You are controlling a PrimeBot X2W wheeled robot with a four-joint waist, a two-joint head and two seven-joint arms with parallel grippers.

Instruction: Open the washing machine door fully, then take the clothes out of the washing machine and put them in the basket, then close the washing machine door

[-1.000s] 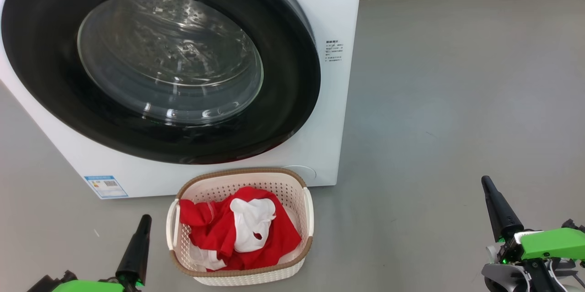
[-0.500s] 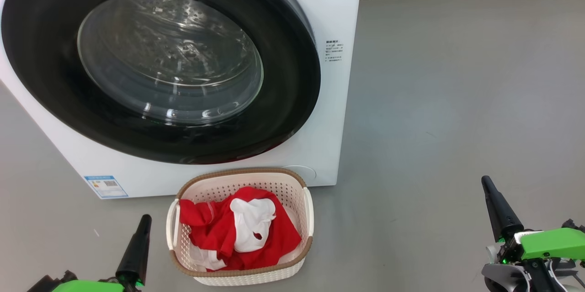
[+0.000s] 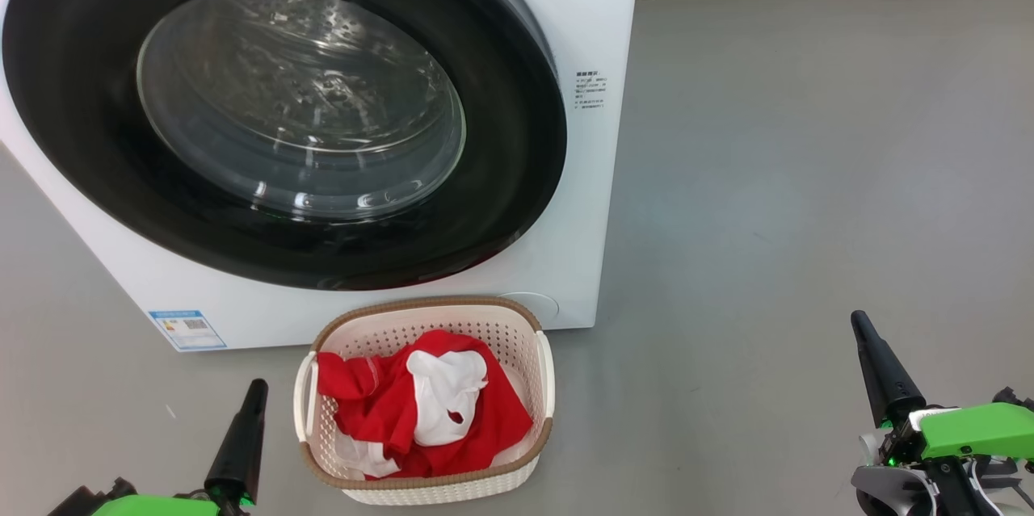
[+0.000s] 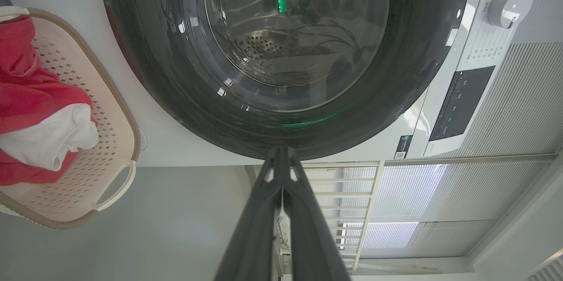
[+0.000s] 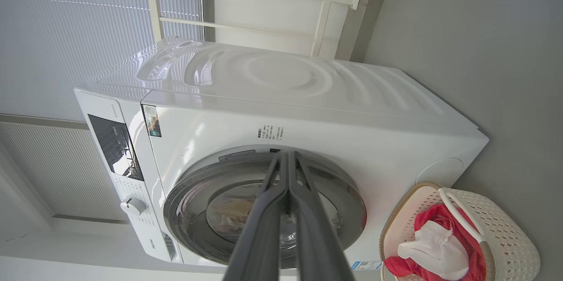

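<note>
door [image 3: 501, 177] closed, clothes [image 3: 380, 411] in basket [image 3: 452, 492], left gripper [image 3: 257, 388] and right gripper [image 3: 858, 320] jaws pressed together

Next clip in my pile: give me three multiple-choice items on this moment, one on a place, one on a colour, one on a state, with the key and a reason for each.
1. Where do the clothes lie?
A. in the drum
B. in the basket
C. on the floor

2. What colour is the basket's rim?
A. brown
B. blue
C. black

3. The washing machine door is:
A. swung wide open
B. shut
C. off its hinges

Key:
1 B: the red and white cloth is heaped inside the perforated walls.
2 A: a brown woven-look band runs round the top of the basket.
3 B: the door's black rim lies flat against the front of the washing machine in the head and right wrist views.
</note>
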